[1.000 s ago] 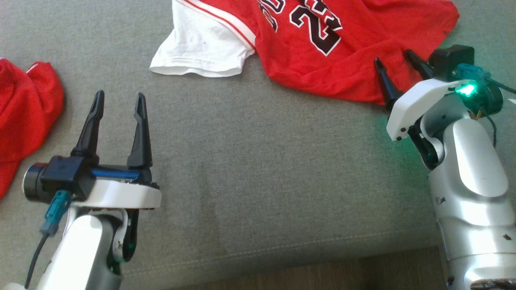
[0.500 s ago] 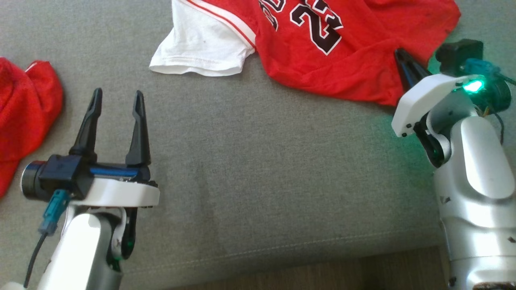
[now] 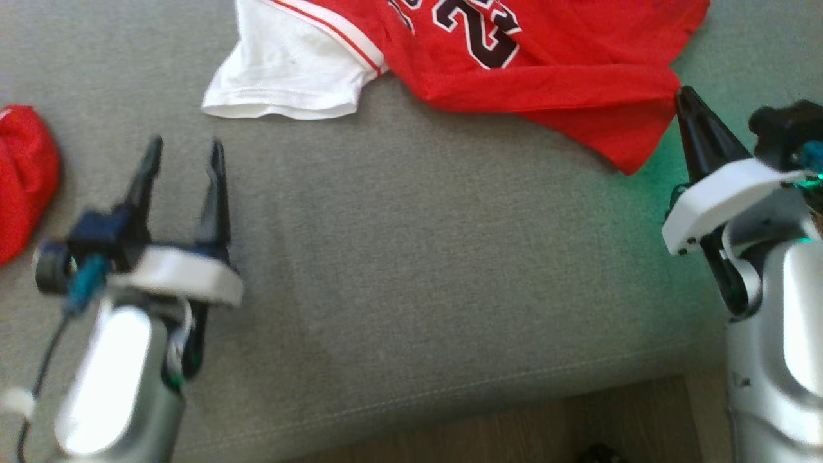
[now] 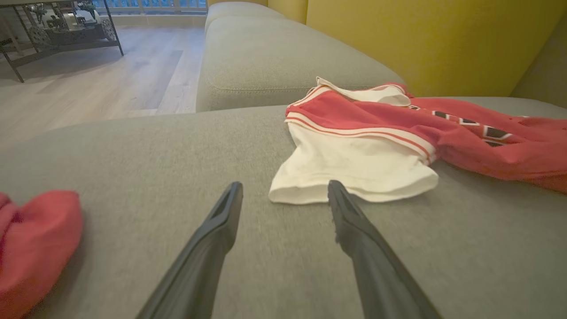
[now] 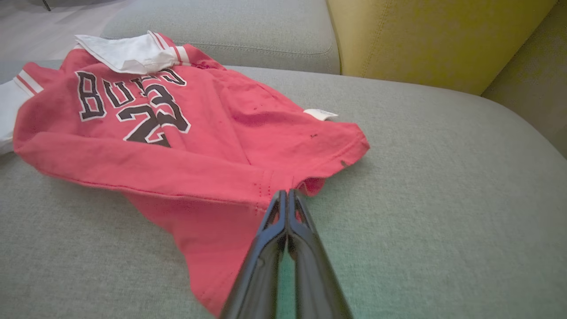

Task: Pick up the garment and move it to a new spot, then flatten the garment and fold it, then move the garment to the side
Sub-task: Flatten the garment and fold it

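The red garment (image 3: 546, 83) lies on the grey sofa (image 3: 411, 257), at the upper middle of the head view. It looks soft and light, so it will sag. The right end effector (image 5: 288, 194) is clamped on its hem edge, which seems a good hold. The left end effector (image 3: 186, 146) stands apart, empty.

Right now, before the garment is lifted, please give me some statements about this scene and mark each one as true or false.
1. The right jaws are shut on the red jersey, at its near edge. True.
2. The left jaws grip the white sleeve. False: they stand open and hold nothing.
3. The jersey lies on a wooden table. False: it lies on a grey couch cushion.
4. A second red cloth lies to the robot's left. True.
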